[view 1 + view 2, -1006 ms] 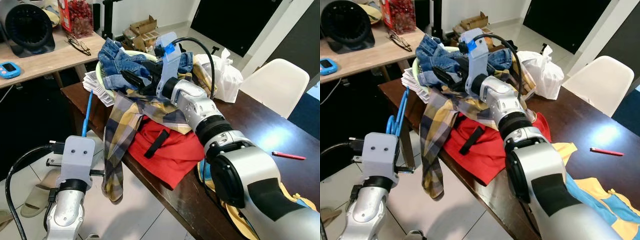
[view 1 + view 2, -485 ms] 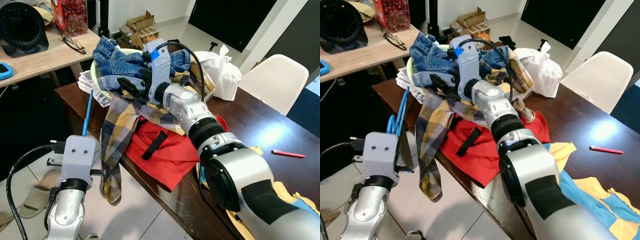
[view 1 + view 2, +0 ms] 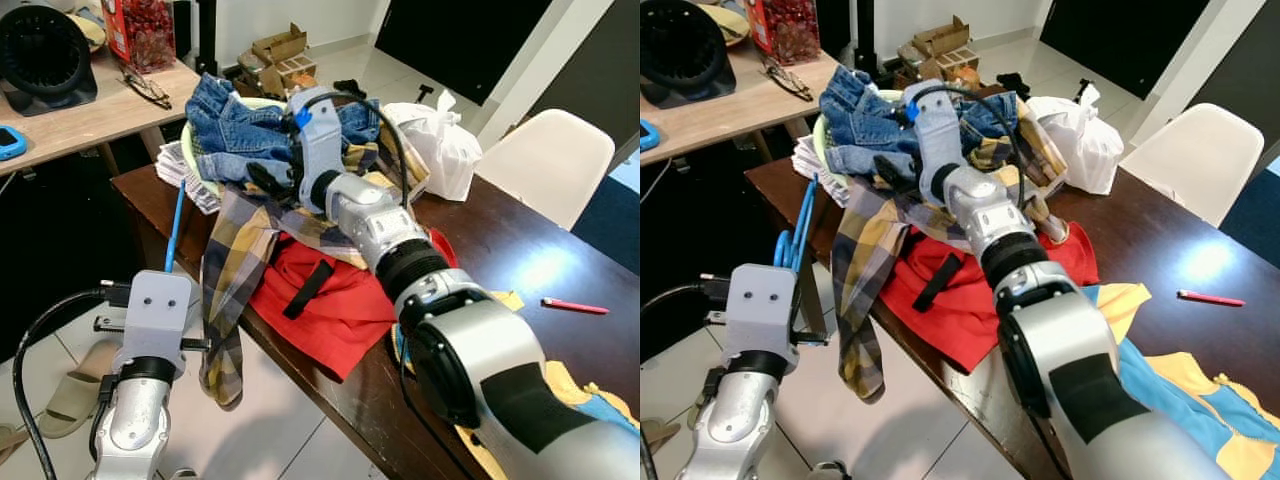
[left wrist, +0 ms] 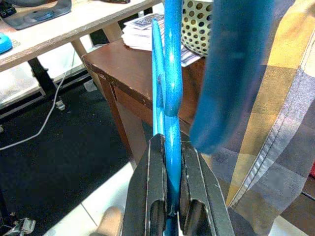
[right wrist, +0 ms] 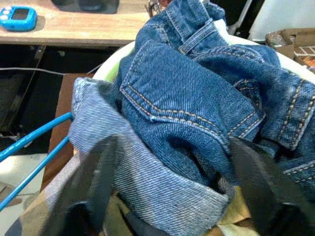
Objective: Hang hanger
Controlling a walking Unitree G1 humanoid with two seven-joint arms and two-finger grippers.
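Step in hand, as judged: picking a garment to go with the hanger; nothing is hung yet. The left gripper [image 4: 167, 196] sits low at the near left, off the table's edge, its two black fingers pressed tight on the shaft of the blue hanger [image 4: 170, 93], which stands up from it toward the table corner. The right gripper [image 5: 172, 191] is stretched out to the far side of the dark wooden table [image 3: 560, 255], fingers spread wide on either side of a fold of the blue jeans [image 5: 197, 98], holding nothing; whether the tips touch the denim I cannot tell. Containers: a pale green perforated laundry basket [image 4: 199, 29] stands at the far left corner of the table, heaped with the jeans, which spill over its rim. A white plastic bag [image 3: 440, 150] sits just to its right, contents not visible. A plaid shirt [image 3: 235, 260] drapes from the pile over the near edge and hangs down beside the hanger; a red garment [image 3: 335, 295] lies flat next to it, and a yellow and blue cloth [image 3: 1180, 385] lies at the near right. Next move, as judged: close the right fingers on one single layer and lift it clear of the heap, then bring the hanger up to it. Risk: the heaped clothes overlap, so a pull may drag more than one piece.
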